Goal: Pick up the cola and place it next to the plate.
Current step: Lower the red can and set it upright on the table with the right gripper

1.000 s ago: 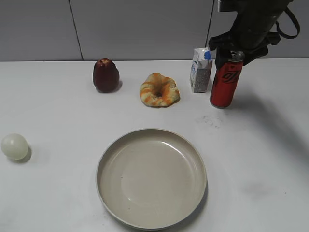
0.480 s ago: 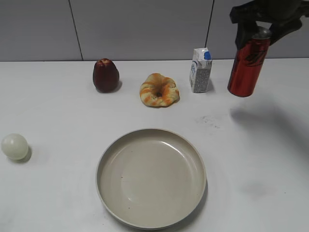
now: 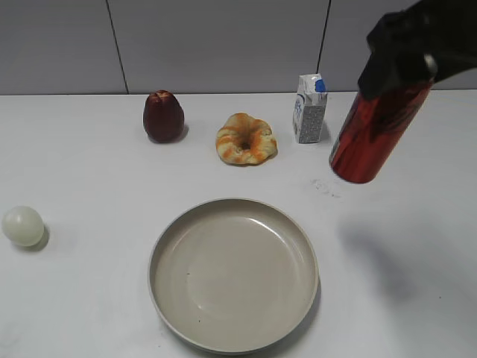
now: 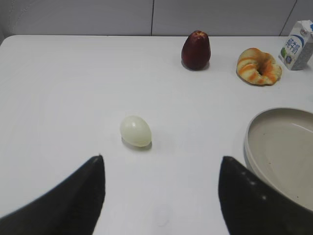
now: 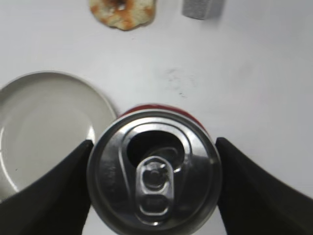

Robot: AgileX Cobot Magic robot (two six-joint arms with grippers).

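Note:
My right gripper is shut on the cola, a tall red can, and holds it tilted in the air above the table, right of and behind the plate. In the right wrist view the can's silver pull-tab top fills the space between my two black fingers, with the plate's rim to the left below. My left gripper is open and empty over bare table, with the plate's rim to its right.
A white-and-blue milk carton, an orange-streaked bread ring and a dark red apple stand in a row behind the plate. A pale egg lies at the far left and in the left wrist view.
The cola has been lifted off the table beside the carton, carried up and right, and now comes forward and higher toward the camera, tilted more.

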